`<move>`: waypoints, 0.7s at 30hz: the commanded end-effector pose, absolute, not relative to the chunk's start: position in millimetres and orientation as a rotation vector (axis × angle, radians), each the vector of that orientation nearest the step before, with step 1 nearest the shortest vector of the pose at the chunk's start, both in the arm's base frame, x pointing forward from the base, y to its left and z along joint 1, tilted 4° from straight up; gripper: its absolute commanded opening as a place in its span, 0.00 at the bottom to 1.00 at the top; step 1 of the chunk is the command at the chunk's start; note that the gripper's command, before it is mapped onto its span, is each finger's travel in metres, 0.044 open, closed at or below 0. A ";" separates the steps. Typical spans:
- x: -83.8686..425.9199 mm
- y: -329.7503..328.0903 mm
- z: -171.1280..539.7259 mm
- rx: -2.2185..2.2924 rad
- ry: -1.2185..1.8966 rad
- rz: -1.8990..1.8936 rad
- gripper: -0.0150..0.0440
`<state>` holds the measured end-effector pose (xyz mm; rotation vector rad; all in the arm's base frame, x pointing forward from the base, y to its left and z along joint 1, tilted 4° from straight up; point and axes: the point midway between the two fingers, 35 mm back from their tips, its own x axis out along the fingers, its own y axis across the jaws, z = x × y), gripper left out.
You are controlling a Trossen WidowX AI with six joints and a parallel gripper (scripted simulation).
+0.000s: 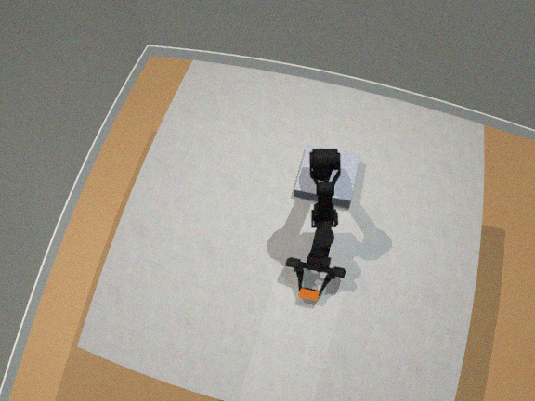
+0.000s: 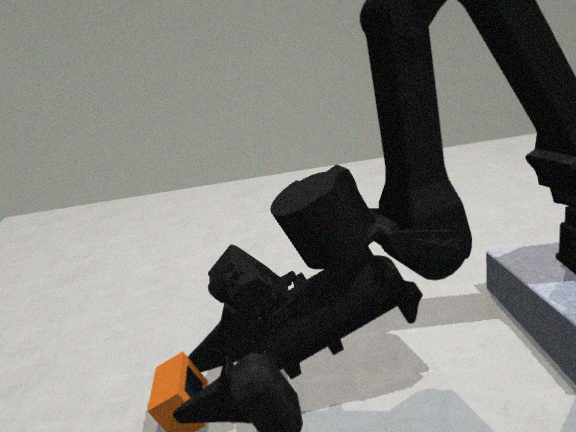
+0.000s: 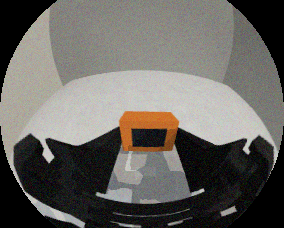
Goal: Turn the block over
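Observation:
The orange block is tilted between the fingertips, low over the pale table top. Its marked side, with a dark rectangle, faces back toward the wrist and slants upward. My gripper is shut on the block by its two sides and slopes down toward the table. The block's underside is hidden, and I cannot tell whether an edge touches the table.
A grey-blue base slab lies under the arm's base, behind the gripper. Tan floor strips run along both sides of the pale top. Arm shadows fall around the gripper.

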<state>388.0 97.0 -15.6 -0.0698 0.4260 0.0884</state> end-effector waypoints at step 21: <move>387.4 95.9 -15.6 -0.077 0.425 0.083 1.00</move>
